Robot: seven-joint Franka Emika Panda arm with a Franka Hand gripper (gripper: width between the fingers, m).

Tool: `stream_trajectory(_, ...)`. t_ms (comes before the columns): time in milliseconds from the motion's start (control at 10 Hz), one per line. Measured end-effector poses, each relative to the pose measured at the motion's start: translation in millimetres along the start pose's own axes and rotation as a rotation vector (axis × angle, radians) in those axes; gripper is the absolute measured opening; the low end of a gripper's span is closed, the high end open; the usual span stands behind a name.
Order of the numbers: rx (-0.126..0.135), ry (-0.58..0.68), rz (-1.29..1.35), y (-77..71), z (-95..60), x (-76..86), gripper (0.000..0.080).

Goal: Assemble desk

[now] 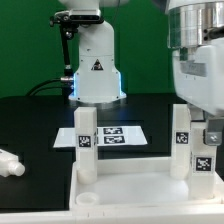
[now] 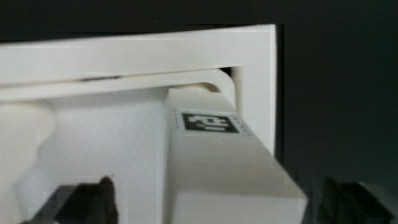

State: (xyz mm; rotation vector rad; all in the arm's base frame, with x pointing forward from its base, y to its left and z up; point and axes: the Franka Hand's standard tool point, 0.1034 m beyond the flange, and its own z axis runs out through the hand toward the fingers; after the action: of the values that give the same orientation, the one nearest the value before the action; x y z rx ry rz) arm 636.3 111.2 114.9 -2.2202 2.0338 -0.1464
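The white desk tabletop (image 1: pixel 130 190) lies at the front with its rim up. Two white tagged legs stand upright in it, one on the exterior view's left (image 1: pixel 85 145) and one on its right (image 1: pixel 181 140). My gripper (image 1: pixel 208 138) is at the tabletop's right corner, open around a third tagged leg (image 1: pixel 203 165) that stands upright. In the wrist view the gripper (image 2: pixel 217 205) has its dark fingers (image 2: pixel 89 200) on either side of that leg (image 2: pixel 222 160). The leg reaches down to a corner of the tabletop (image 2: pixel 160 60). Its lower end is hidden.
A loose white leg (image 1: pixel 10 163) lies on the black table at the exterior view's left. The marker board (image 1: pixel 112 135) lies behind the tabletop. The white robot base (image 1: pixel 97 70) stands at the back, with cables beside it.
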Motion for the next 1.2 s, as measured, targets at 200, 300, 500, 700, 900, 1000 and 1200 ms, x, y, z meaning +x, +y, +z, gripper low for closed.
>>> stream_trajectory(200, -0.001, -0.001, -0.391, -1.7, 3.2, -1.4, 0.0644)
stream_trajectory(300, -0.004, -0.004, -0.487, -0.6, 4.1, -3.8, 0.0644)
stream_trajectory(500, -0.005, -0.001, -0.621, -0.9, 4.0, -1.3, 0.0648)
stream_trajectory(700, -0.006, 0.0, -0.731, -0.9, 4.0, -1.3, 0.0648)
stream_trajectory(900, -0.033, -0.003, -1.147, -6.7, -1.6, -2.9, 0.0648)
stream_trajectory(1000, -0.032, 0.001, -1.087, -6.1, -0.8, -2.6, 0.0621)
stream_trajectory(1200, -0.032, 0.001, -1.048, -6.1, -0.8, -2.4, 0.045)
